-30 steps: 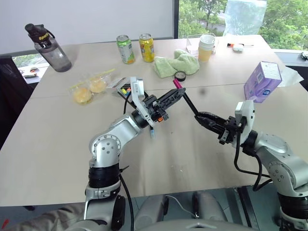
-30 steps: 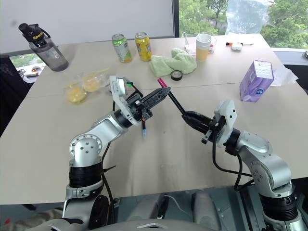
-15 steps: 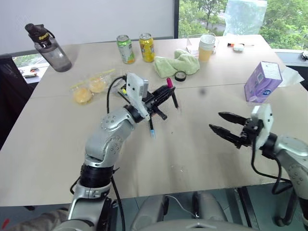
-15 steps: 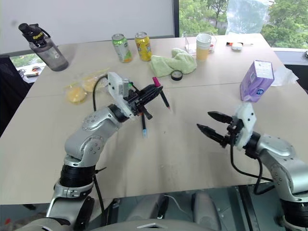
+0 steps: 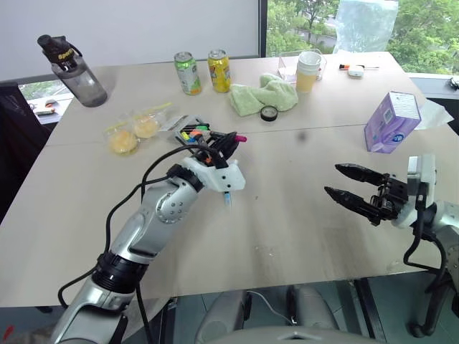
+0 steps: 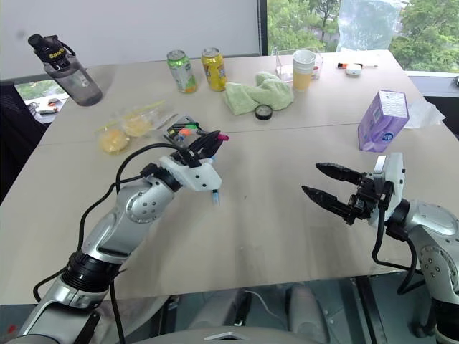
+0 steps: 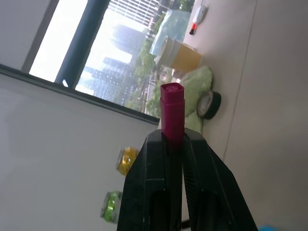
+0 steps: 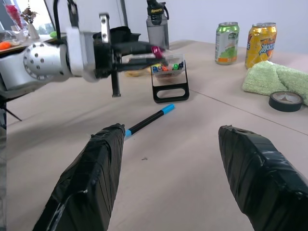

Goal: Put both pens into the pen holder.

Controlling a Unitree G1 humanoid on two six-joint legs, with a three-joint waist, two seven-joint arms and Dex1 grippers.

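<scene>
Our left gripper (image 7: 172,144) has its jaws clamped on the pink-ended pen (image 7: 172,108), carried level just beside the pen holder (image 6: 185,131); our right gripper (image 5: 351,183) hangs with jaws apart and empty. The blue-tipped pen (image 8: 147,121) lies flat on the bench (image 5: 301,229). Both pens look light, stiff and slick, so we judge a mid-barrel pinch best. The holder already shows coloured markers.
</scene>
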